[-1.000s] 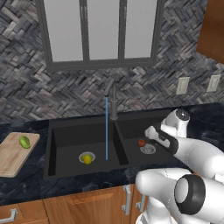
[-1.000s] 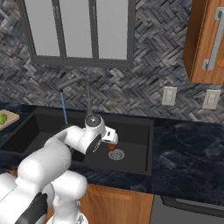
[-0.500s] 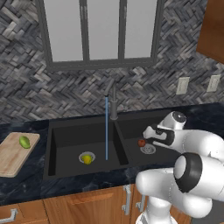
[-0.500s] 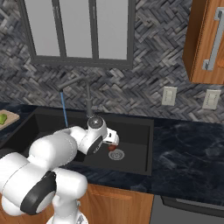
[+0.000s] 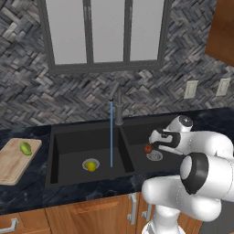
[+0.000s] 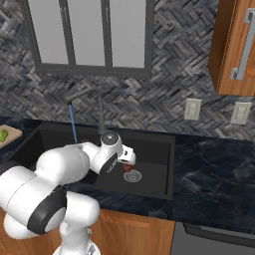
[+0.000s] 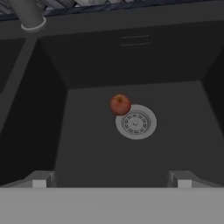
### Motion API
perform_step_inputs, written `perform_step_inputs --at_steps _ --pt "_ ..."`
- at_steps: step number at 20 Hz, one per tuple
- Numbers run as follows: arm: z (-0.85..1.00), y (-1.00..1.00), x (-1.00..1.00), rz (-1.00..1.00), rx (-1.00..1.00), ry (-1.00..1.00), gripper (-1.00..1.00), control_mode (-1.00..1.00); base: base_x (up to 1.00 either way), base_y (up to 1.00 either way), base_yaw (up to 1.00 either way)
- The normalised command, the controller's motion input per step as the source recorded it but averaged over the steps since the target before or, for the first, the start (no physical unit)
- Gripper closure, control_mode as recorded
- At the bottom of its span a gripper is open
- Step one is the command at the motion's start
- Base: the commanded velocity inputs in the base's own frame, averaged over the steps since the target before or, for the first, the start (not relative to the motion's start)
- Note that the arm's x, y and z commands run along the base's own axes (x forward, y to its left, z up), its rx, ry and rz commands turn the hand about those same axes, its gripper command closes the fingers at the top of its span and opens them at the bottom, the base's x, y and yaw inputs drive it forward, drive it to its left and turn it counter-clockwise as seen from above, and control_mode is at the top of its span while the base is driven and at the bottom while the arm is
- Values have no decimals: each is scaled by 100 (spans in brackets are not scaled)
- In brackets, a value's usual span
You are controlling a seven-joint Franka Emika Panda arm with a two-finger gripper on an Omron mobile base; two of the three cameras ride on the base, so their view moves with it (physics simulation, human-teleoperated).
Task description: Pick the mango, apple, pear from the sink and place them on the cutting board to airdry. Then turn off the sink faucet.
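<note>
Left base view: the claw point(image 5: 155, 139) is held released over the right basin of the sink point(image 5: 68, 144), just above the apple point(image 5: 147, 148) beside the drain point(image 5: 154, 156); water is seen running from the sink faucet point(image 5: 118, 104). Right base view: the apple point(image 6: 128, 168) is partly hidden beneath the claw point(image 6: 130, 160). Hand view: the apple point(image 7: 120, 104) is shown touching the drain point(image 7: 136, 122) rim, ungrasped.

The cutting board point(image 5: 13, 161) is being cut off by the left edge of the left base view, and in the right base view only a corner of it is being shown at the left edge. The green fruit point(image 5: 25, 147) lying on it is too small to be identified. The sink faucet point(image 7: 27, 14) is being cropped by the top of the hand view. The right basin of the sink point(image 6: 149, 172) is being partly hidden by the arm. The tool's fingertips point(image 7: 40, 180) are being cut by the bottom band.
</note>
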Motion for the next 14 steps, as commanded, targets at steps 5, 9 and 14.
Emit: perform_step_inputs --at_steps 5,9,14 --pt "-22 0 9 0 0 2 -100 -100 0 0 0" --pt "-24 0 22 0 0 2 -100 -100 0 0 0" --pt "-16 0 22 0 0 0 -100 -100 0 0 0"
